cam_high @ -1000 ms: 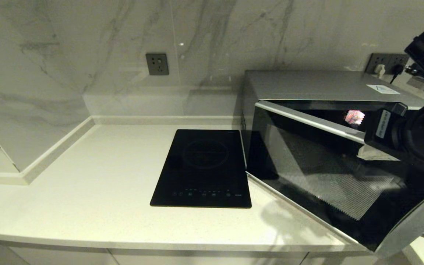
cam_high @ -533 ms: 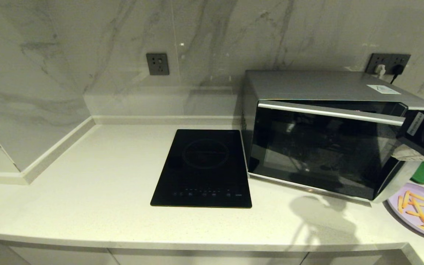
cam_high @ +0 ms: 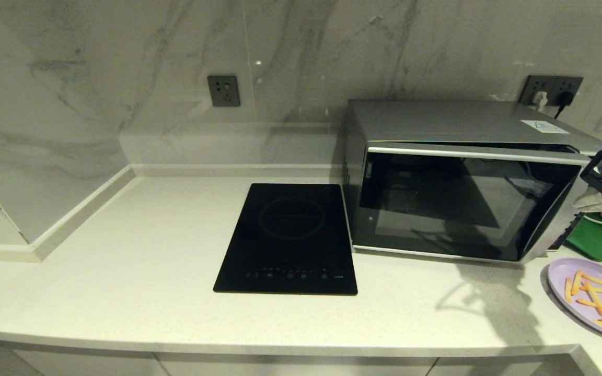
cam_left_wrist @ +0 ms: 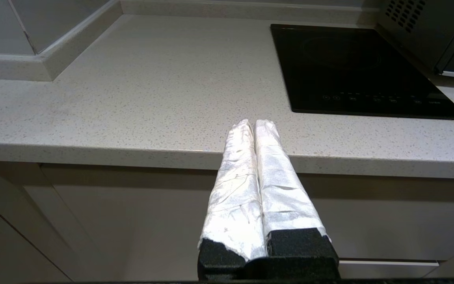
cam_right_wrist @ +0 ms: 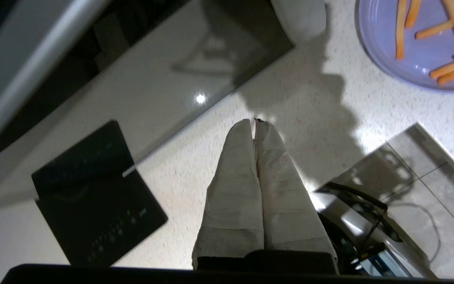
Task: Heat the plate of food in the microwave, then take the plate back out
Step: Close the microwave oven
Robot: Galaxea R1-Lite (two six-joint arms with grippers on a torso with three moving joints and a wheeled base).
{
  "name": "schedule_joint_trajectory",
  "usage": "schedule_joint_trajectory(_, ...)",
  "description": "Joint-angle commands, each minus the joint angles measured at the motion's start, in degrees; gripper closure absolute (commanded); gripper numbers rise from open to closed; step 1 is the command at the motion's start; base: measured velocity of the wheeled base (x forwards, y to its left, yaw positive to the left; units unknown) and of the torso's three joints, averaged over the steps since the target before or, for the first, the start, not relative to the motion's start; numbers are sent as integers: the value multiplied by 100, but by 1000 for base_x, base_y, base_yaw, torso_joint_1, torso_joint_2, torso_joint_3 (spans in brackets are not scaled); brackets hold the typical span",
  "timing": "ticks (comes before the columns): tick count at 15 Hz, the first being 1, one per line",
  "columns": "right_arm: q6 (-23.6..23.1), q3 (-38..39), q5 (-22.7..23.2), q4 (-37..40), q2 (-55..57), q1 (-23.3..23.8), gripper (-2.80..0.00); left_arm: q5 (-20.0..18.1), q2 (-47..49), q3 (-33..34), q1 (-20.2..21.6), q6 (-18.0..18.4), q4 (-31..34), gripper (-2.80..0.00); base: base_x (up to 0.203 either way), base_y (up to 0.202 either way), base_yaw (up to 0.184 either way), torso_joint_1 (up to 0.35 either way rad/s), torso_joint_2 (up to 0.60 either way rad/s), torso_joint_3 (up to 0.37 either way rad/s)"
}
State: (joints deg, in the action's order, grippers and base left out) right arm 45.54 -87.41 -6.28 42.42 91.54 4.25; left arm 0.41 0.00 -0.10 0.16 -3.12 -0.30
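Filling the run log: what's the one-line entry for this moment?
door: nearly shut | plate: on counter right of microwave | right hand: shut, empty, over counter | left hand: shut, parked

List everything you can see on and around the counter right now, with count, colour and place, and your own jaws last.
microwave: one, silver-grey with dark glass door, right half of the counter against the wall, door almost shut
plate of food: one, pale lilac with orange fries, on the counter right of the microwave, near the front edge
green tray: one, green, behind the plate, beside the microwave's right end
induction hob: one, flat black, on the counter just left of the microwave
counter: one, pale speckled stone
wall sockets: two grey plates, one above the hob, one behind the microwave with plugs in it
left gripper: jaws shut, parked low at the counter's front edge
right gripper: jaws shut, empty, above the counter by the microwave's right end
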Motion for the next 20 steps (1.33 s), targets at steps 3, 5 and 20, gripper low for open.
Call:
schedule_joint_trajectory(3, 34, -395, 4, -366, 618, 533, 0, 2, 0, 1, 2, -4, -5, 0, 0, 0, 0, 0, 0, 0)
schedule_joint_trajectory(5, 34, -400, -1, -721, 742, 653, 0, 2, 0, 1, 2, -4, -5, 0, 0, 0, 0, 0, 0, 0)
schedule_joint_trajectory(20, -111, -360, 478, -1556, 1068, 656, 0, 2, 0, 1, 2, -4, -5, 0, 0, 0, 0, 0, 0, 0)
